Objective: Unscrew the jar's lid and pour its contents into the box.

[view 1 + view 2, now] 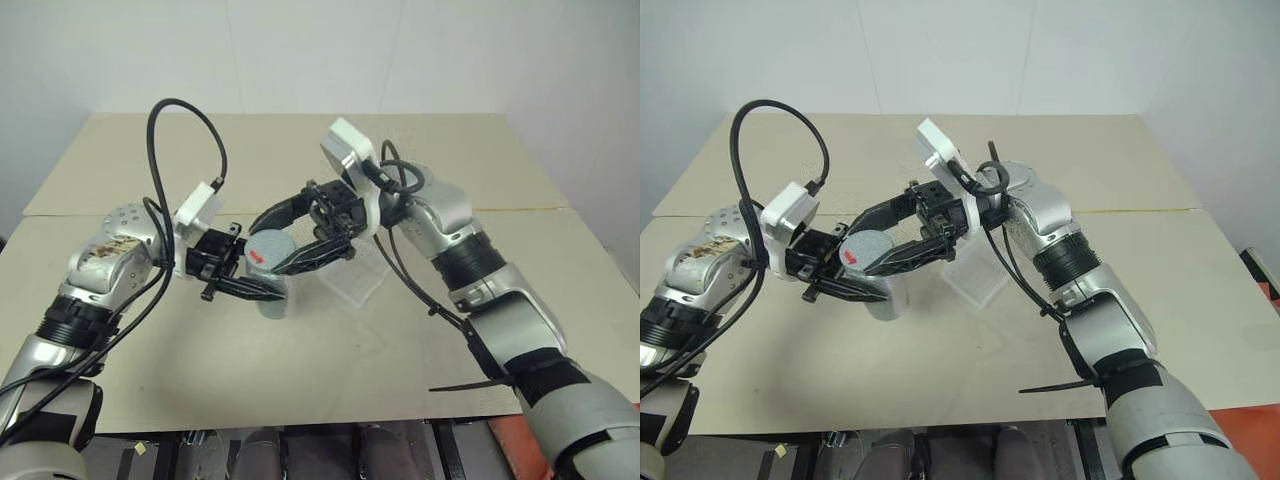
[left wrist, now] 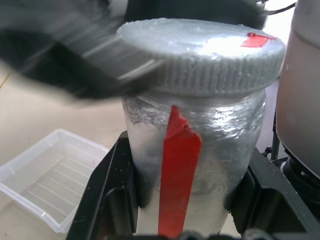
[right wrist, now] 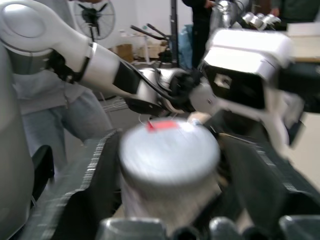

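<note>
In the head views the left hand [image 1: 240, 282] was clamped on the jar [image 1: 272, 292], held above the counter [image 1: 300, 370], while the right hand [image 1: 290, 232] stood spread around the lid [image 1: 270, 247] and the box [image 1: 357, 282] lay to the right of the jar. The left wrist view showed the jar's red stripe [image 2: 177, 175] between the fingers [image 2: 107, 200], a red mark [image 2: 257, 40] on the lid, and no readable writing. The right wrist view showed the lid between wide-set fingers [image 3: 85, 185], with gaps either side.
</note>
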